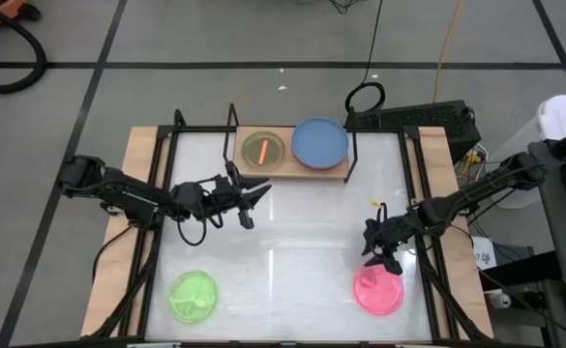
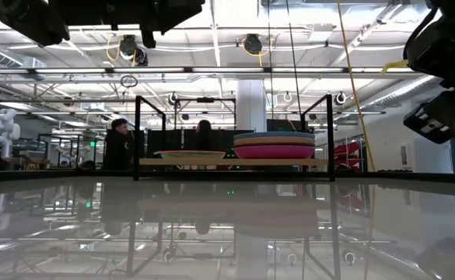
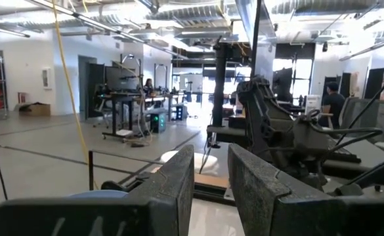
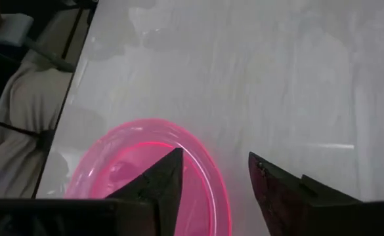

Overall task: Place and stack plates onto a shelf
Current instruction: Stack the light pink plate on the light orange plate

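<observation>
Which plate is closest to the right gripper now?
The hot pink plate, lying alone on the table just under the right gripper. The lime green plate and the shelf's plates are farther away.

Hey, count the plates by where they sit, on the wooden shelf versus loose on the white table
Loose on the table: 2, a lime green plate and a hot pink plate
On the shelf: at least 3, a lone plate beside a blue-topped stack with pink beneath
Total: at least 5

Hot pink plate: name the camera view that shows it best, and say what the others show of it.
The high view: the whole hot pink plate lies on the white table, the open right gripper at its far rim. The right wrist view shows only part of it, behind the fingers. The low and left wrist views don't show it.
</observation>
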